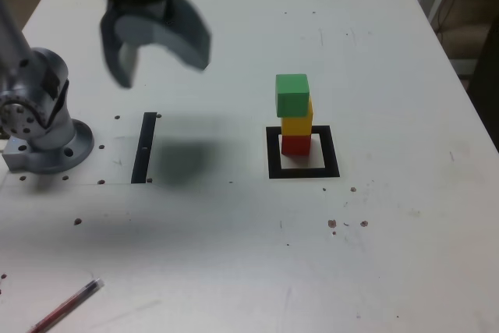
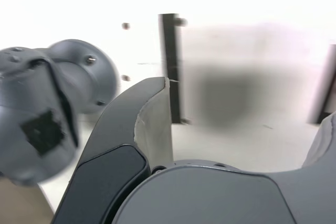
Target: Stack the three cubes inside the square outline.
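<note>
We see the green cube [image 1: 292, 97] on top of the yellow cube [image 1: 297, 123], itself over the red cube [image 1: 296, 145], inside the square outline [image 1: 330, 151] towards the exterior view's right. The green one overhangs slightly on the left and near sides. We judge all three light and stiff, hardly fragile, though smooth faces could slip. If we must straighten the stack, we should take the green cube gently by two opposite sides, leaving the lower ones untouched. Well apart, above the worktop's [image 1: 405, 255] left side, the claw [image 1: 162, 74] stands wide open and empty. We can read no brand, label or writing.
</note>
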Tool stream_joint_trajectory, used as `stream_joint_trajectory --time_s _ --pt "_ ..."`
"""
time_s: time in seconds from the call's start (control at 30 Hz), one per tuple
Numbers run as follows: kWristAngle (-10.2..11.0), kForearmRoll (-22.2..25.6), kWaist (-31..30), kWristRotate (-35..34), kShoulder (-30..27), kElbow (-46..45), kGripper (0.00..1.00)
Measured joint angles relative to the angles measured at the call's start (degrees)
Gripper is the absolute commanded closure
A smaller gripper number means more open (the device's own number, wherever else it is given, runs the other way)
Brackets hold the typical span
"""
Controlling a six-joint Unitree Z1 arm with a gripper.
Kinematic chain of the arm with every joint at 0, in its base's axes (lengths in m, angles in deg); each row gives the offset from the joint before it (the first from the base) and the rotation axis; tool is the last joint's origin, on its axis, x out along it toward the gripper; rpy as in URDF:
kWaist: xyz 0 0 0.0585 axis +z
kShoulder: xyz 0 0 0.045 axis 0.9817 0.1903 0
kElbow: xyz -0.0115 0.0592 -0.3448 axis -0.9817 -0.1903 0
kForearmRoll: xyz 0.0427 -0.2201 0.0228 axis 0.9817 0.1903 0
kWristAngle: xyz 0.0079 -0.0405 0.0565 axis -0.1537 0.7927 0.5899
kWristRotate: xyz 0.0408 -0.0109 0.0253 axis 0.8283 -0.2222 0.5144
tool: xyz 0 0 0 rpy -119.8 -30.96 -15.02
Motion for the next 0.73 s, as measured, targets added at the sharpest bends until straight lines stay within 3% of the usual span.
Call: stream_joint_trajectory --time_s 0.23,0.47,0.73 --pt "-0.56 -6.11 -0.01 -1.43 0.00 -6.23 0.01" --pt "0.70 -9.18 -0.88 -3.07 0.06 -9.40 0.01" --pt "0.75 -10.51 -0.88 -3.32 1.93 -9.71 0.01"
